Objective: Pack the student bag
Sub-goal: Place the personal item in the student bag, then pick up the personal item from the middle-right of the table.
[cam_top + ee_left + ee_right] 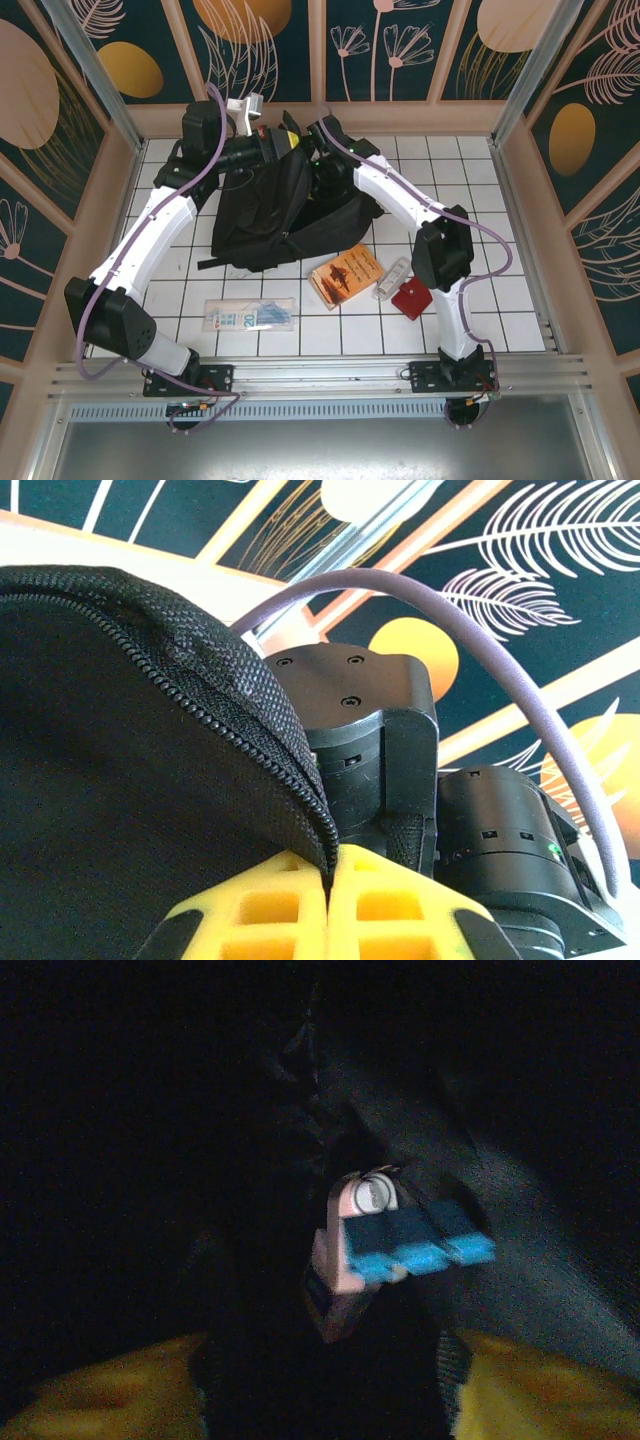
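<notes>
The student bag [262, 212], a big black backpack, lies at the back middle of the table with its top toward the far wall. My left gripper [283, 142] is at the bag's top; in the left wrist view its yellow fingers [270, 910] meet, shut on the zippered rim of the bag [120, 780]. My right arm reaches into the opening, and its gripper [325, 1390] stands open in the dark interior, yellow fingers [100, 1395] far apart. A small pink and blue box [400, 1240] lies ahead of them inside the bag, touching neither finger.
In front of the bag lie an orange book [345, 275], a clear tube [390, 278] and a red box [411, 299]. A clear pouch with blue contents [250, 316] sits near the front left. The right arm's black wrist [370, 740] is close behind the bag rim.
</notes>
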Robot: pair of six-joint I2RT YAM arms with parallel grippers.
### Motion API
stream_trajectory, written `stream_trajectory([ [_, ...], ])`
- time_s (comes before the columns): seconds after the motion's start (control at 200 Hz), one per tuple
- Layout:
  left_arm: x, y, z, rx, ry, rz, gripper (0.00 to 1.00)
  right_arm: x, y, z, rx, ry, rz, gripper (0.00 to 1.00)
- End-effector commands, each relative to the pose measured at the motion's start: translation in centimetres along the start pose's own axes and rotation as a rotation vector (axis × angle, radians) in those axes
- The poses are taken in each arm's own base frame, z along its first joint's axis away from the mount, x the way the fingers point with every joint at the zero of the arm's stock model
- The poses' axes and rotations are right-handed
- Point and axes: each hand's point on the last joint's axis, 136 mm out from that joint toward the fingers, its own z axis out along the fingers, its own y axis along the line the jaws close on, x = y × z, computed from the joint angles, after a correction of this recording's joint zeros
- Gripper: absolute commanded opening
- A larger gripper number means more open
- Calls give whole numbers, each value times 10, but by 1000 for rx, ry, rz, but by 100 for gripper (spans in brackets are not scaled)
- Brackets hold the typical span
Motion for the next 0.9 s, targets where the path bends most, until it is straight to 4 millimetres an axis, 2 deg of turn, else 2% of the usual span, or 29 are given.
stream_trajectory([
  [0.0, -24, -31, -11, 75, -76, 111, 0, 1, 23, -9, -67, -6, -30, 66],
  [0.07, -23, -26, -11, 50, -81, 116, 0, 1, 24, -15, -64, -19, -55, 67],
  [0.155, -22, -15, -12, -11, -93, 121, 0, -3, 24, -31, -42, -72, -113, 67],
  [0.285, -14, 9, -10, -83, -102, 103, 0, -7, 21, -74, -27, -189, -193, 67],
  [0.395, -1, 21, -6, -78, -85, 73, 0, -5, 2, -114, -15, -283, -224, 66],
  [0.48, 7, 27, -3, -73, -73, 57, 0, -3, -32, -142, 32, -333, -186, 65],
  [0.525, 11, 31, -2, -74, -65, 48, 0, 9, -51, -152, 54, -331, -171, 65],
  [0.555, 13, 34, -1, -77, -60, 44, 0, 5, -74, -163, 86, -357, -135, 65],
  [0.671, 17, 44, -2, -113, -65, 49, 0, 24, -147, -186, 226, -390, -55, 68],
  [0.766, 15, 50, -7, -156, -96, 62, 0, 48, -197, -189, 316, -366, -3, 91],
  [0.836, 15, 52, -9, -163, -115, 64, 0, 60, -221, -192, 336, -373, 20, 98],
  [0.896, 16, 54, -8, -168, -113, 62, 0, 66, -238, -200, 318, -399, 73, 99],
])
